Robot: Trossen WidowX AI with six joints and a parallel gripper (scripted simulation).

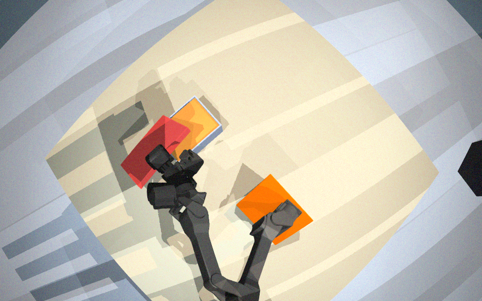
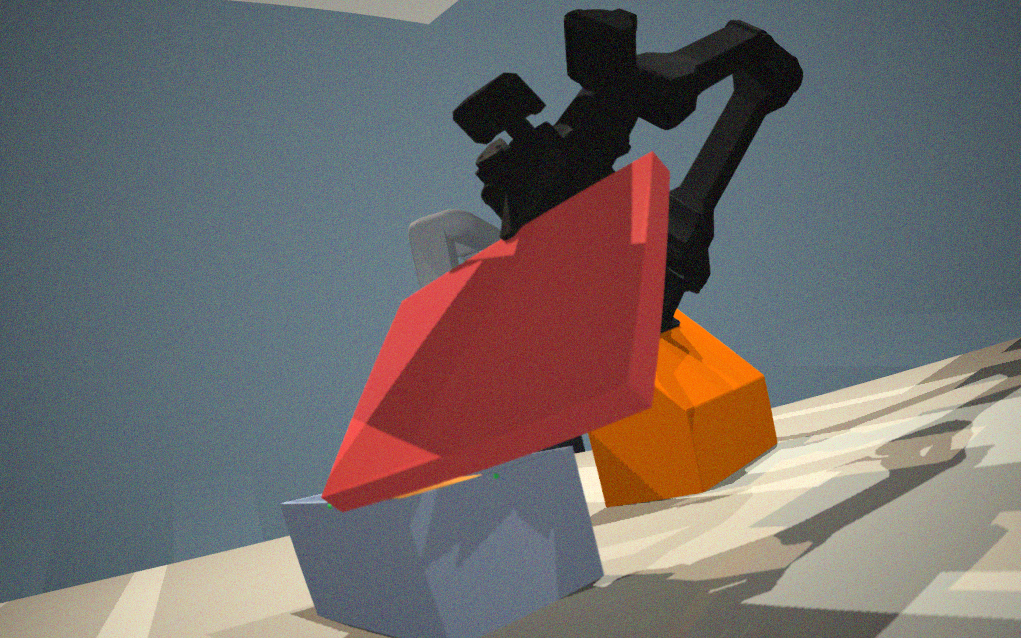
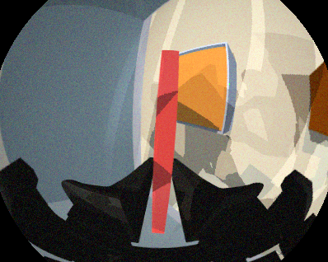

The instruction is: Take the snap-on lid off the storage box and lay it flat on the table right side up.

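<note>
"Why is the broad cream tabletop [image 1: 347, 142] [image 2: 894, 611] [image 3: 274, 156] part of the plan?"

"It has to take the lid beside the storage box, while the box itself stays put."

"And the black jointed arm [image 1: 201, 243] [image 2: 724, 150]?"

"It rises from the orange, slope-topped block [image 1: 261, 194] [image 2: 648, 452] [image 3: 320, 99], apart from the box, and reaches over towards it."

"Is the box open?"

"Yes. The blue-grey, straight-walled storage box [image 1: 210, 138] [image 2: 498, 547] [image 3: 232, 95] stands upright, with a flat orange surface [image 1: 199, 115] [image 2: 438, 485] [image 3: 203, 82] showing inside its rim."

"Where's its cover?"

"The red rectangular lid [image 1: 177, 136] [image 2: 513, 341] [image 3: 166, 132] is off, steeply tilted above the box and partly out past one side. Its lower edge looks close to the rim; I can't tell whether they touch."

"Why so steep?"

"Because the black two-fingered pincer [image 1: 175, 161] [image 2: 506, 234] [image 3: 162, 162] is clamped on its upper edge, one finger against each broad face, so the rest slants downward. That probably suits carrying, but it must be levelled before release."

"What next, then?"

"I'd move it fully clear of the box, then lower it top face up. Dragging that low edge could nudge the box; letting go early could flip the lid."
</note>
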